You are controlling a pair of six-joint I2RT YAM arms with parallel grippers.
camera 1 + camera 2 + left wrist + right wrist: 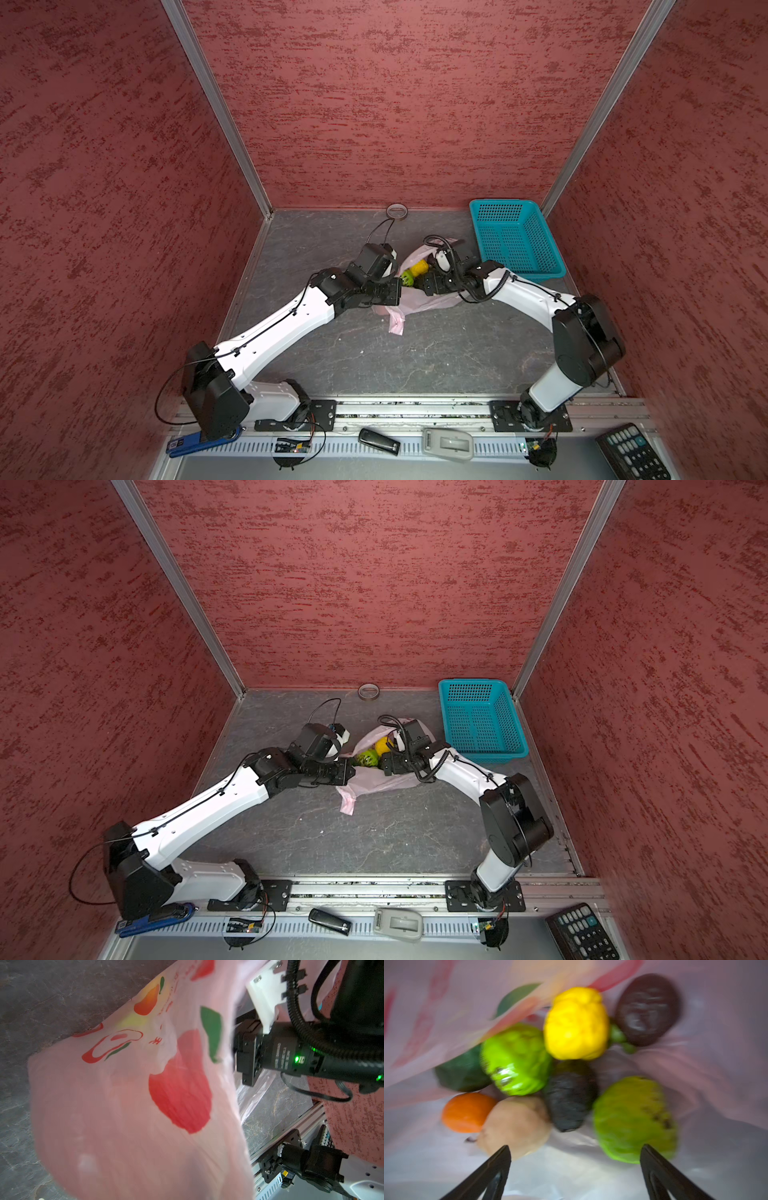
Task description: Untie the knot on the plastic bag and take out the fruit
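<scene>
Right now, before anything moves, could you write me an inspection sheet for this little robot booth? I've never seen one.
Surface: dark grey marbled tabletop; no spill seen.
Job's things: plastic bag lying with its mouth open; fruit inside, including a yellow one, an orange one and a beige one; knot: nothing seen.
Clutter: teal basket, empty, back right; tape roll by the back wall; keypad on the front ledge.
Grippers: left pincer shut, seemingly pinching the bag's film; right pincer open inside the bag, holding nothing.
Cables: black cables loop above both wrists; no snag seen.
Surroundings: red textured walls, metal frame posts.
</scene>
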